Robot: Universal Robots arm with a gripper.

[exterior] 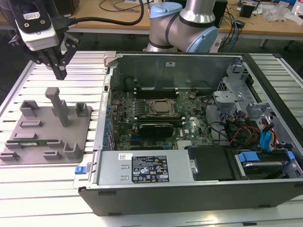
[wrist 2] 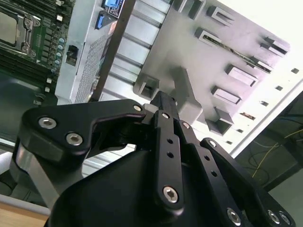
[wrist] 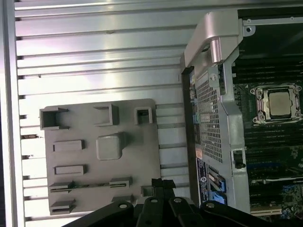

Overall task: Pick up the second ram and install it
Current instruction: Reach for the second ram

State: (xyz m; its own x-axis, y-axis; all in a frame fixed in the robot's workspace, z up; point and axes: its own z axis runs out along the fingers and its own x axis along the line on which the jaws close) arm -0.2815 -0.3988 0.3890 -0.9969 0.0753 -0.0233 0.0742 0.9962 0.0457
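Note:
The second ram [exterior: 39, 142] is a thin green stick standing on its long edge between grey holder blocks near the front of the grey fixture plate [exterior: 47, 128], at the exterior view's left. It also appears as a narrow strip in both wrist views [wrist: 90, 185] [wrist 2: 240, 53]. My gripper [exterior: 60, 71] hangs high above the plate's far edge, well clear of the ram, with its black fingers [wrist: 163, 183] closed together on nothing. The fingertips [wrist 2: 161, 100] point down toward the plate's tall grey post [exterior: 59, 106].
An open computer case [exterior: 189, 175] lies to the right of the fixture, with its motherboard, CPU socket [exterior: 163, 108] and black memory slots [exterior: 156, 90] exposed. Its metal side wall [wrist: 213, 118] stands between the plate and the board. Both rest on a ribbed aluminium table [exterior: 42, 179].

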